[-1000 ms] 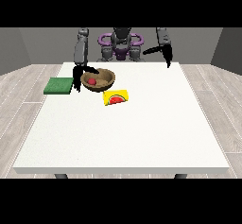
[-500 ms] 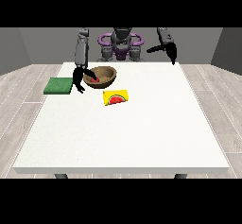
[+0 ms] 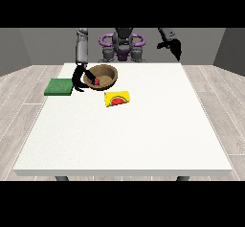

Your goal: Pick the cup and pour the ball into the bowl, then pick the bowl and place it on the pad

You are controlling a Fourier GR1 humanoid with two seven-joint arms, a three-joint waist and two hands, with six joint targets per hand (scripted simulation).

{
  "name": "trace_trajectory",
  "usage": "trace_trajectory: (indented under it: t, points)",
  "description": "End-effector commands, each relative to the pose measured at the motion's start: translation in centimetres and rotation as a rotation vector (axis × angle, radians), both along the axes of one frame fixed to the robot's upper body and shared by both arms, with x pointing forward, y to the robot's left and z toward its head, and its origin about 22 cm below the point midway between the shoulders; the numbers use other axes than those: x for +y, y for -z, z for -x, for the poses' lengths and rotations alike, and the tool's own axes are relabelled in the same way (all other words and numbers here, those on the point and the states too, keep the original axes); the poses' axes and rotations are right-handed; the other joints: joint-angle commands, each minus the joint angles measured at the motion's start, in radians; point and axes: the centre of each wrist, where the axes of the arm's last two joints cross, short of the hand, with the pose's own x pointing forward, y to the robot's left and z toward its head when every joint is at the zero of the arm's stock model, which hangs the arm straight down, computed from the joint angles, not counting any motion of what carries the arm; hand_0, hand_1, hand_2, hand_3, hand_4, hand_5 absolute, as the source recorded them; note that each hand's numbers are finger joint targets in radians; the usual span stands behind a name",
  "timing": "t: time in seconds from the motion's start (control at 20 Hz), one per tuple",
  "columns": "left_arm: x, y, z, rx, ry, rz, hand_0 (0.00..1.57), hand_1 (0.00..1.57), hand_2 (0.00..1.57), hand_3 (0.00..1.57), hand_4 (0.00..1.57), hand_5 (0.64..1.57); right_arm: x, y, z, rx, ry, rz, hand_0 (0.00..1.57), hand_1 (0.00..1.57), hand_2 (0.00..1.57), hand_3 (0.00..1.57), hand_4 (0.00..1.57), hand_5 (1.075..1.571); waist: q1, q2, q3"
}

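A brown bowl [image 3: 102,74] sits near the table's far left, tipped so its opening faces the camera. A red ball [image 3: 97,81] lies inside it. The hand at the view's left [image 3: 78,80] has its fingers curled on the bowl's left rim. Left of that hand, a green pad [image 3: 59,86] lies flat on the table. A yellow object with a watermelon-slice picture [image 3: 117,98] lies in front of the bowl; I cannot tell whether it is the cup. The hand at the view's right [image 3: 172,47] hangs high above the table's far right edge, fingers relaxed, holding nothing.
The white table [image 3: 143,135] stretches wide towards the camera. The robot's torso [image 3: 122,46] stands behind the far edge, just behind the bowl.
The bowl has tilted and risen at the left-side hand, shifting slightly away from the pad. The hand at the view's right has swung up and outward.
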Motion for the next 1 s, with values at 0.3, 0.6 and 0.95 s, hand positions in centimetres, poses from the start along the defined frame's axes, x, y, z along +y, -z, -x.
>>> trace_trajectory:
  t: [0.3,0.6,0.95]
  points:
    - [8.2,6.6,3.0,0.246,-0.223,0.024,0.0,0.0,0.0,0.0,1.0,1.407,2.5,-6.0,-4.8,0.308,-0.07,0.004,1.57,1.57,1.57,0.87,0.8,1.564,-0.232,-0.246,0.0239]
    - [8.9,6.4,3.6,0.194,-0.218,0.029,0.0,0.0,0.0,0.0,1.0,1.414,-1.8,-9.1,-4.7,0.258,-0.023,-0.052,1.57,1.57,1.57,0.75,0.79,1.57,-0.226,-0.187,0.0253]
    - [7.3,4.2,2.3,0.064,-0.122,0.043,0.0,0.0,0.0,0.0,1.15,1.463,-9.2,-12.2,-3.9,0.148,0.047,-0.033,1.57,1.57,1.57,0.47,0.83,1.57,-0.135,-0.038,0.0259]
